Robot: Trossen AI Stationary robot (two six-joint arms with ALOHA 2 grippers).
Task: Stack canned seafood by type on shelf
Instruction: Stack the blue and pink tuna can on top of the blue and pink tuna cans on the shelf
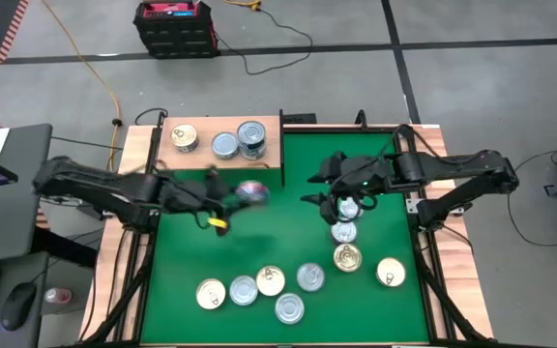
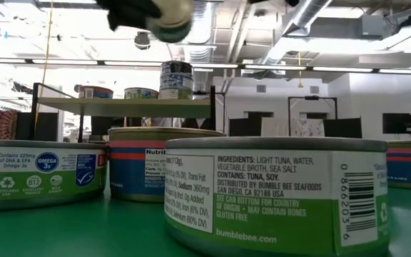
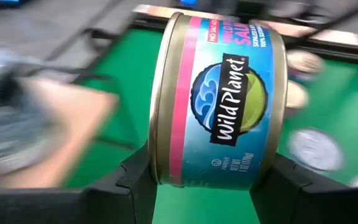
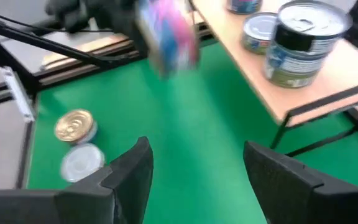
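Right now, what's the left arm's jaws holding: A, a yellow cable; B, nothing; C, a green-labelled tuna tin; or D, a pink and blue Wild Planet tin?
D: the left wrist view shows the left gripper with its jaws closed on the sides of a pink and blue Wild Planet tin, lifted above the green mat.

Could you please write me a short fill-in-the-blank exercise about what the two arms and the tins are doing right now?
1. The left pincer is shut on a tin whose label reads Wild ____.
2. The right pincer is open and holds ____.
3. The mat under the loose tins is ____.
4. On the shelf, one tin sits stacked on ____ tin.

Missing words: Planet; nothing; green; another
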